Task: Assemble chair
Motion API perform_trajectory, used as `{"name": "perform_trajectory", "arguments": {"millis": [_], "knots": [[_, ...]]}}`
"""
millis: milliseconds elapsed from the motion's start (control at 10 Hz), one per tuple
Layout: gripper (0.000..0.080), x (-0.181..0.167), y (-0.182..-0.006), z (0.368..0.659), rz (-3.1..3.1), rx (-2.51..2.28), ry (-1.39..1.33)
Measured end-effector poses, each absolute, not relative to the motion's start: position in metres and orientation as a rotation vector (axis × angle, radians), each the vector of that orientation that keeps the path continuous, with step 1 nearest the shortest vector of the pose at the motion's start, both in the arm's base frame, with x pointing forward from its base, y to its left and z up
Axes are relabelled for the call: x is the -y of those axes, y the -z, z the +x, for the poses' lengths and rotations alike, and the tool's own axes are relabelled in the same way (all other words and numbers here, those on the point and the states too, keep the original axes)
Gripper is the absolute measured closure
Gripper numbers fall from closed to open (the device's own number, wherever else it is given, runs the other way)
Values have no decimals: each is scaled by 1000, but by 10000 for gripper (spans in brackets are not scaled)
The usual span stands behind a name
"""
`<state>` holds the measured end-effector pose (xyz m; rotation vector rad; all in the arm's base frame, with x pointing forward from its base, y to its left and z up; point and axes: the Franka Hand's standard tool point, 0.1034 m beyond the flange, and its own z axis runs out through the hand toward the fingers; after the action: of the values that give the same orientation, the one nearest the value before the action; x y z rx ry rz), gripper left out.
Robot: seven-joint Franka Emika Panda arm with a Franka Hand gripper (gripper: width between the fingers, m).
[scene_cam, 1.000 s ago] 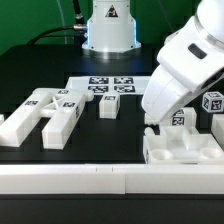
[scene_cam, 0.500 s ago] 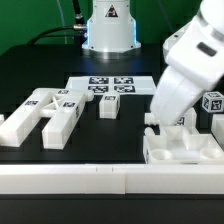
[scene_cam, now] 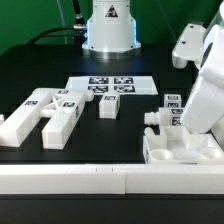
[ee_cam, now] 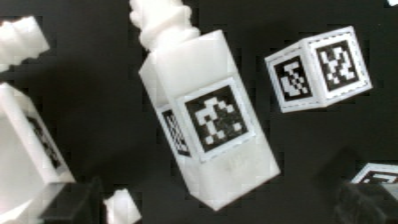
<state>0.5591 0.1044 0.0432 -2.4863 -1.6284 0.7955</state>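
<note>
A matte white chair bar [scene_cam: 166, 113] with a square tag and a ribbed peg at one end lies on the black table, just behind the slotted seat block [scene_cam: 180, 150]. In the wrist view the bar [ee_cam: 210, 115] fills the middle, and a small tagged cube [ee_cam: 320, 70] lies beside it. My gripper [scene_cam: 192, 124] hangs at the bar's end on the exterior view's right. Its dark fingers [ee_cam: 68, 203] stand wide apart on either side of that end, not touching it. Long bars [scene_cam: 30, 115] and a small block [scene_cam: 110, 105] lie to the exterior view's left.
The marker board [scene_cam: 110, 85] lies flat behind the parts, in front of the robot base [scene_cam: 108, 30]. A white ledge [scene_cam: 70, 180] runs along the table's front edge.
My gripper has swung toward the exterior view's right, uncovering the tagged bar and its peg. The small cube at the far right is now hidden behind my hand. The parts have not moved.
</note>
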Motion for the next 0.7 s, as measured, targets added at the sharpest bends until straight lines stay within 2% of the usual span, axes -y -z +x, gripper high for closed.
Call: {"name": "perform_trajectory", "arguments": {"millis": [400,700], "knots": [[151,-111,-41,555,-2225,1987,-681],[151,-110,-40,554,-2235,1974,-687]]}}
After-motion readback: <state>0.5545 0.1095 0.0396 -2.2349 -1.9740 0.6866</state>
